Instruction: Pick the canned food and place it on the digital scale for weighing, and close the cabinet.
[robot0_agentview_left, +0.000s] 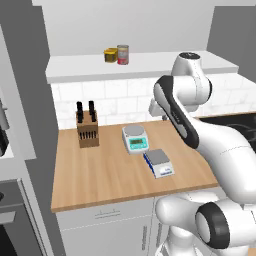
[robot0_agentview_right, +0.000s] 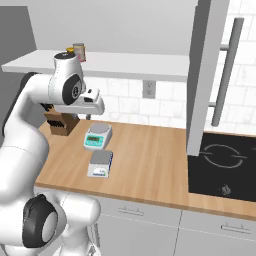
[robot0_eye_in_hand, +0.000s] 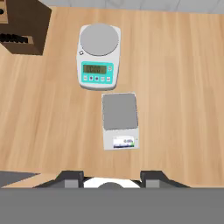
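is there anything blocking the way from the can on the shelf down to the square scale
Nothing visible blocks it. The canned food stands on the open shelf beside a yellow container. The digital scale has a bare platform; the round scale sits just behind it, apart.

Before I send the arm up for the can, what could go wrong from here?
1. The can stands right against a yellow container on the shelf; a sloppy grasp could knock either over.
2. Two scales sit close together on the counter: the square one is the target, the round one just behind it is not.
3. The cabinet door hangs open over the counter's right end, where a wide swing might hit it.
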